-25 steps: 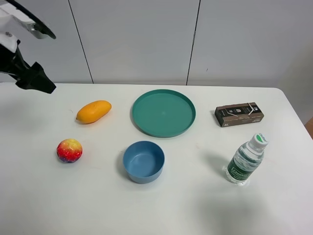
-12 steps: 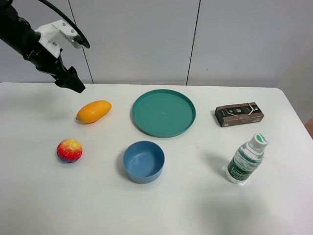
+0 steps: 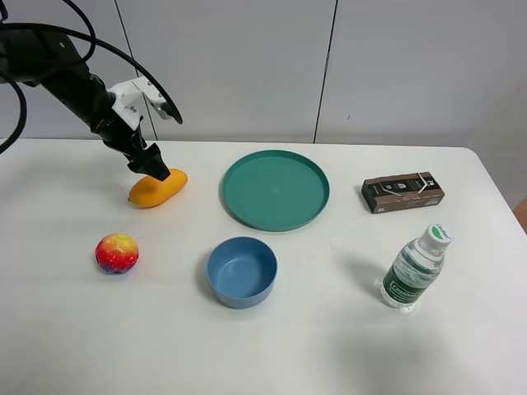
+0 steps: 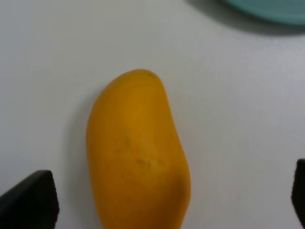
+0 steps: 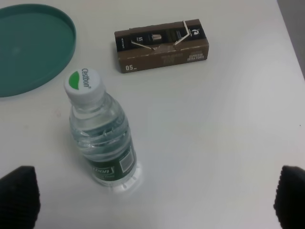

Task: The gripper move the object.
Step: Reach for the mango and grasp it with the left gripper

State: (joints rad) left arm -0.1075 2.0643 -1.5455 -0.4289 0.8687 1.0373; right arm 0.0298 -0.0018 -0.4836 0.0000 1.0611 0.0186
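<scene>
So the left arm slants down and its gripper (image 3: 156,169) hangs right over the mango (image 3: 152,192), left of the green plate (image 3: 275,189), fingers (image 4: 28,200) spread wide either side of it.

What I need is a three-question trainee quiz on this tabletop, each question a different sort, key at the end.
1. True or false: the black-fingered left gripper is open over the smooth orange-yellow mango.
2. Which lies nearest the clear plastic water bottle? A round teal plate; B brown rectangular carton; C blue bowl.
3. Fill in: the round red-yellow-purple ball lies nearer the ___ arm.
Key: 1 true; 2 B; 3 left.
</scene>
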